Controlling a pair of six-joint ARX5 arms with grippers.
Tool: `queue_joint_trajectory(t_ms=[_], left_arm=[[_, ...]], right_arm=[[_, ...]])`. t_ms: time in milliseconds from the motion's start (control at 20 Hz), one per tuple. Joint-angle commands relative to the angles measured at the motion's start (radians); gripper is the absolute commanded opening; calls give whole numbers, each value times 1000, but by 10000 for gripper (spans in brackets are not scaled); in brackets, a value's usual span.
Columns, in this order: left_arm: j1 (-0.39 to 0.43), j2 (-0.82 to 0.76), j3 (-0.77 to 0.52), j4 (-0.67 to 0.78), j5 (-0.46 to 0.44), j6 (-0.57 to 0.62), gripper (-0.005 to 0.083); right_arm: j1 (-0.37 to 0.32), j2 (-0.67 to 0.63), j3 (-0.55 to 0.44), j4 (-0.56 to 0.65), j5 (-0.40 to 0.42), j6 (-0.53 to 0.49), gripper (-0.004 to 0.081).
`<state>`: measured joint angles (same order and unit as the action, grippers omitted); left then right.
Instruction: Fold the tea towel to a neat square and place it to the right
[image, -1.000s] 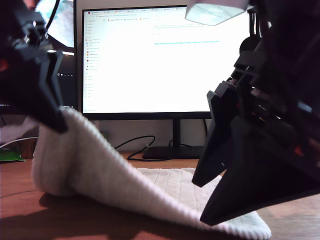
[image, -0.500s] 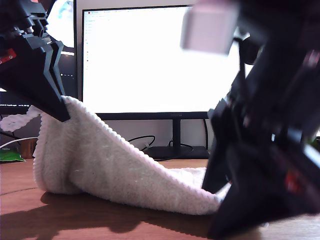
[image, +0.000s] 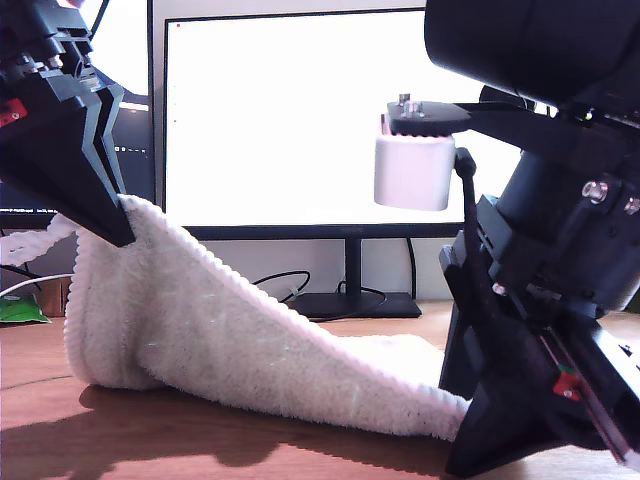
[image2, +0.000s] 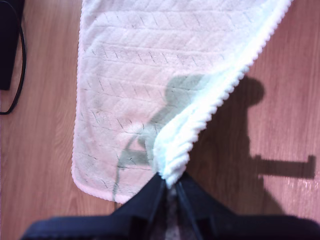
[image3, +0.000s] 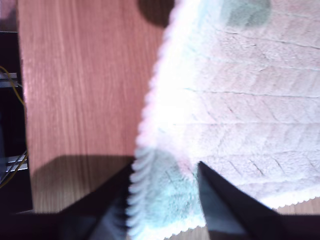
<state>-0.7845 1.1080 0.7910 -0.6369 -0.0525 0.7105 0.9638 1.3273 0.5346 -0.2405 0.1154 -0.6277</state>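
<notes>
Exterior view with two wrist views. My first gripper (image: 122, 225) (image2: 170, 186), at the exterior view's left, is raised above the wooden table (image: 150, 450). Its jaws are drawn almost together on a corded corner of the tea towel (image: 200, 330) (image2: 130, 75), which is pinched at their tips. From this hold the cloth hangs down and slopes away toward the exterior view's right. In the first wrist view the rest of the cloth lies spread flat on the table beneath the jaws, with the lifted edge rising from it to the tips.

My second gripper (image: 468, 425) (image3: 165, 172), at the exterior view's right, sits low, at the table surface. There the low end of the towel (image3: 250, 100) meets it. Its jaws stand well apart, with a corner of the cloth spread between them. Whether they are clamping that corner or merely straddling it cannot be told. Beyond these jaws the towel lies flat on the table.

A lit monitor (image: 280, 120) stands behind both grippers.
</notes>
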Motion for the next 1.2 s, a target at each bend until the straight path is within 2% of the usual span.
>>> queue_joint_trajectory(t_ms=[0, 150, 250, 500, 750, 1150], left_arm=[[0, -4, 10, -1, 4, -2, -24], [0, -3, 10, -14, 3, 27, -24], [0, -3, 10, -26, 0, 32, -24], [0, -3, 10, -117, 28, 22, -24], [-11, -3, 10, -241, 116, -22, -24], [-90, -2, 10, -409, 235, -141, -24]], right_arm=[[3, 11, -11, -4, 2, -1, 226], [3, 10, -4, -45, 35, -1, 121], [5, 10, 19, -102, 45, -1, -18], [19, 9, 114, -281, 44, 4, -10], [31, 9, 201, -470, 14, 30, -10], [48, 9, 228, -675, -90, 74, -10]])
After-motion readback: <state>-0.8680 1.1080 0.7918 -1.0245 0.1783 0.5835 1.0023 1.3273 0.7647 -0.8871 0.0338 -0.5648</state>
